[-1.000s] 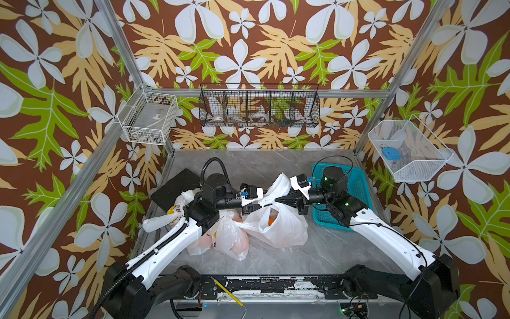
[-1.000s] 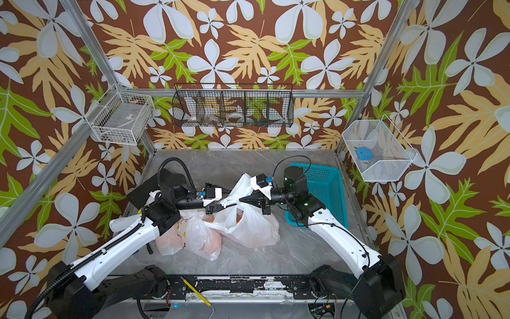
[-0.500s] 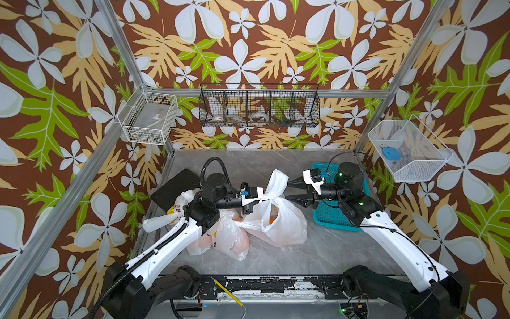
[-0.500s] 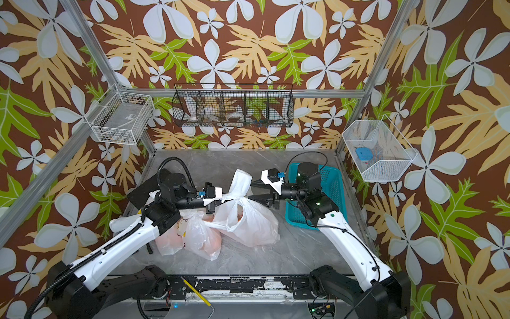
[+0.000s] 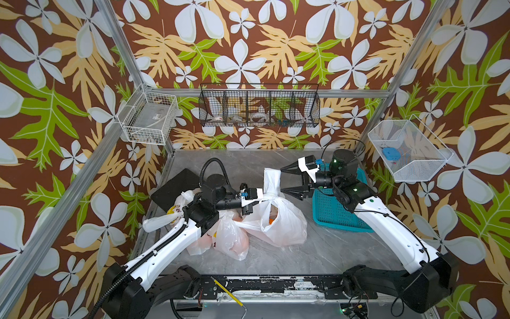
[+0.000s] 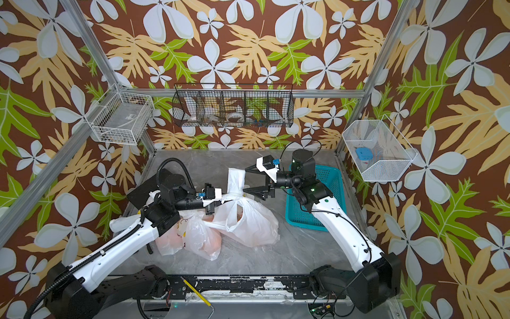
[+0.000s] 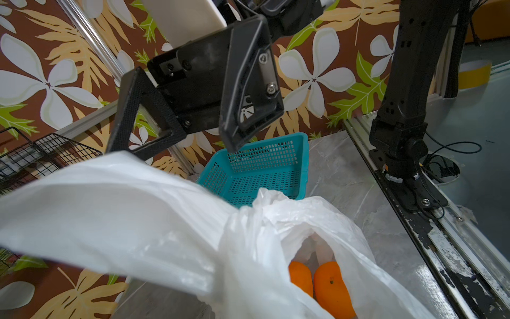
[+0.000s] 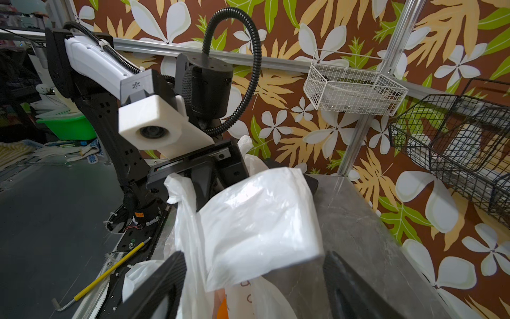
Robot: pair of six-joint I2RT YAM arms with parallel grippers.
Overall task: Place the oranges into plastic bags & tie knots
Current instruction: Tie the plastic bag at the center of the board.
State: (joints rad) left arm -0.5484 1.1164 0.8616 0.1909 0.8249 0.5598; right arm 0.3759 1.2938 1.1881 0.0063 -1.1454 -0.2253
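Resting on grey marbled bench [image 5: 317, 254], thin translucent white plastic bag [image 5: 284, 221] with glossy orange fruits [image 7: 331, 287] inside, handle strip [image 5: 266, 195] pinched in left fingers [image 8: 202, 187], right fingers [image 5: 291, 166] spread wide beside it, print on neighbouring bag [image 5: 230, 237] unreadable, teal lattice basket [image 5: 339, 218] near.

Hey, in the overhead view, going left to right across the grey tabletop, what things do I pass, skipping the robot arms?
Black flat square board → two small translucent plastic bags with orange fruit showing through → larger white plastic bag with oranges inside → teal plastic lattice basket.
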